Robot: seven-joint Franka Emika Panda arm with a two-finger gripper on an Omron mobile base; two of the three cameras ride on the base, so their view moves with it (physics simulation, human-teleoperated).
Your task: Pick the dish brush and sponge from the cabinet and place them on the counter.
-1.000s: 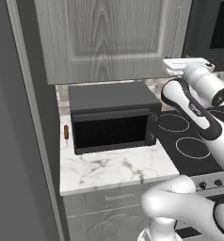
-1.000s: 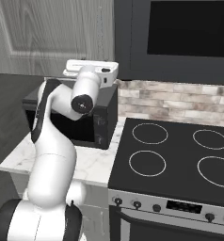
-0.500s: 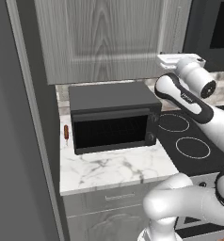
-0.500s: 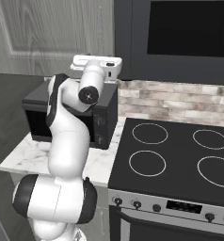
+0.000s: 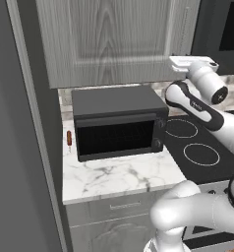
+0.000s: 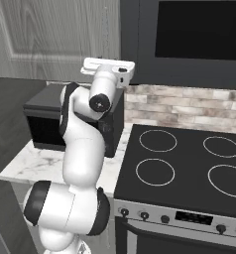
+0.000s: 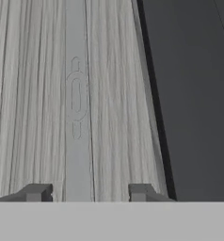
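Reaching higher than before, end effector (image 7: 88,193) seemingly straddles cabinet (image 7: 38,94) handle (image 7: 76,101).

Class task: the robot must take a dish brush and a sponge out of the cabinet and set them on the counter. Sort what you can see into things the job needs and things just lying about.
Needed for the job:
cabinet, door shut
counter
gripper, at the cabinet door

Just lying about:
toaster oven
orange-red stick
stovetop

A kitchen: marble counter (image 5: 119,177), black toaster oven (image 5: 118,121), ring-burner stovetop (image 6: 189,163), and grey wall cabinet (image 5: 114,39).
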